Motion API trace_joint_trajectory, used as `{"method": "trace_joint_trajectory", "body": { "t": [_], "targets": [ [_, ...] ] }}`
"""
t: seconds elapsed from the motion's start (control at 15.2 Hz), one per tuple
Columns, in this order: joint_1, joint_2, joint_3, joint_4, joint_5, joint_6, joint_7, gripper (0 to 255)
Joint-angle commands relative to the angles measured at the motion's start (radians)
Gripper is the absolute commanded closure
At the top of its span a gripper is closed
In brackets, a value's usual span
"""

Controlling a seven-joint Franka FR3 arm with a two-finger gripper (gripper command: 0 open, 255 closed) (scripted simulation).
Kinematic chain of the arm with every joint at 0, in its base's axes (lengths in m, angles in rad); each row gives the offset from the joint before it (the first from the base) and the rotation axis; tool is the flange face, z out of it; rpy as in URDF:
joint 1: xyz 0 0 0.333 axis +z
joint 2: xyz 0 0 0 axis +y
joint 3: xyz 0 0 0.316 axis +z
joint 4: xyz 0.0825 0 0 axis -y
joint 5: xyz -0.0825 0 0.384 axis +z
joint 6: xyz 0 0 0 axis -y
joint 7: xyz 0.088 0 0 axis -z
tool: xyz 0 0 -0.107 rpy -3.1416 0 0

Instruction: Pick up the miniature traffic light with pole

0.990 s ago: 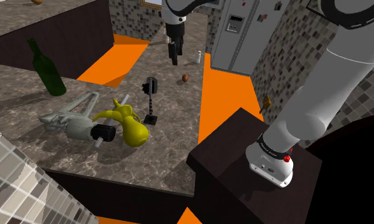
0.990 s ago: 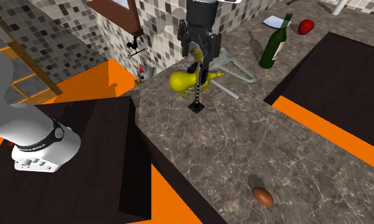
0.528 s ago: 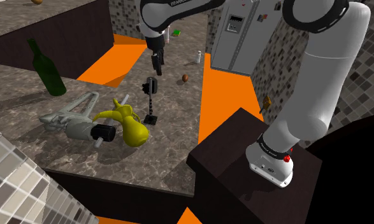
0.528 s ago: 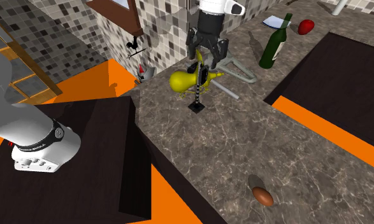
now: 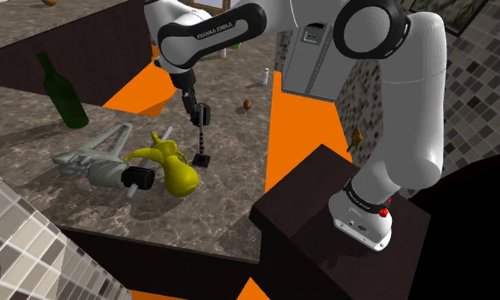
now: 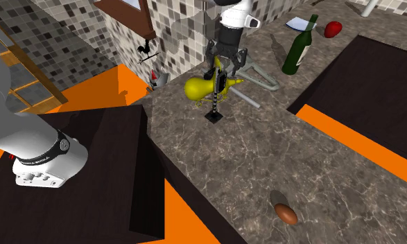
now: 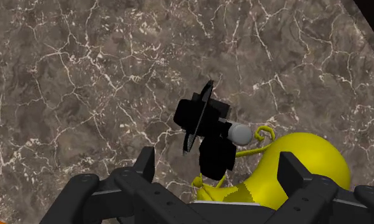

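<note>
- The miniature traffic light is black, a boxy head on a thin black-and-white striped pole with a square base. It stands upright on the marbled counter, mid-frame in the shoulder view, just beside a yellow gourd.
- The hand hangs over its head, fingers spread wide, gripping nothing.

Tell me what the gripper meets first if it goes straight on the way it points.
Most likely the traffic light, standing between the open fingers of the gripper, its head nearest. One finger hangs over the yellow gourd and might touch it; depth is hard to judge.
</note>
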State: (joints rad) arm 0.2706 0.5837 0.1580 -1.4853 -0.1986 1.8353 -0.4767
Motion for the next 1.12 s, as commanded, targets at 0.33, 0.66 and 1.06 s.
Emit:
{"method": "trace_joint_trajectory", "body": {
  "t": [0.33,0.66,1.06],
  "targets": [
    [0.008,0.056,0.000,-0.002,-0.011,0.055,0.001,0],
    [0.008,0.068,-0.002,-0.009,-0.014,0.073,0.004,255],
    [0.008,0.068,-0.002,-0.009,-0.014,0.072,0.003,255]
  ]
}}
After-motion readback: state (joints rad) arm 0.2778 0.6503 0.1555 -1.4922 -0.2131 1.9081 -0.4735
